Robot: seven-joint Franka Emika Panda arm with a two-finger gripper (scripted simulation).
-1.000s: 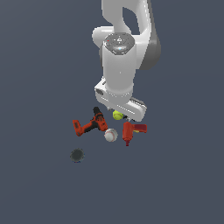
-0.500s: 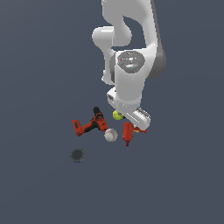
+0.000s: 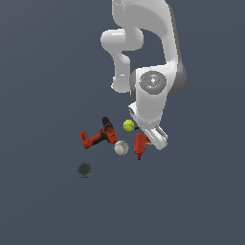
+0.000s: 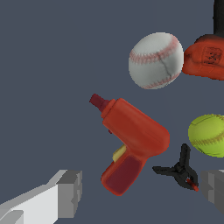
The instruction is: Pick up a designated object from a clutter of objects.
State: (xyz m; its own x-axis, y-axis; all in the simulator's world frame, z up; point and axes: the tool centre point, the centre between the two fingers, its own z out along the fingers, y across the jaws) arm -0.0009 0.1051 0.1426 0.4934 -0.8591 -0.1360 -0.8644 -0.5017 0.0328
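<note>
The designated object, a chunky all-red tool [image 4: 131, 140] with a maroon tip and a short handle, lies flat on the floor; in the exterior view the red tool [image 3: 139, 145] pokes out under the arm's hand. My gripper [image 4: 142, 194] hovers above it, open, with one finger [image 4: 70, 192] beside the handle and the other finger [image 4: 216, 190] on the far side of the small clamp. Nothing is held. Around it sits the clutter of objects: a white baseball [image 4: 156, 60], a yellow-green tennis ball [image 4: 209, 134], a tiny black clamp [image 4: 179, 169] and an orange-red drill [image 4: 205, 54].
In the exterior view the drill [image 3: 98, 135] lies to the left of the baseball [image 3: 121, 148], with the tennis ball [image 3: 128, 125] behind. A small dark round object [image 3: 84, 169] sits alone at the lower left. The arm's hand covers the clamp in that view.
The arm has swung toward the exterior view's right and lowered, so its hand now hangs over the red tool. The objects on the floor have not moved.
</note>
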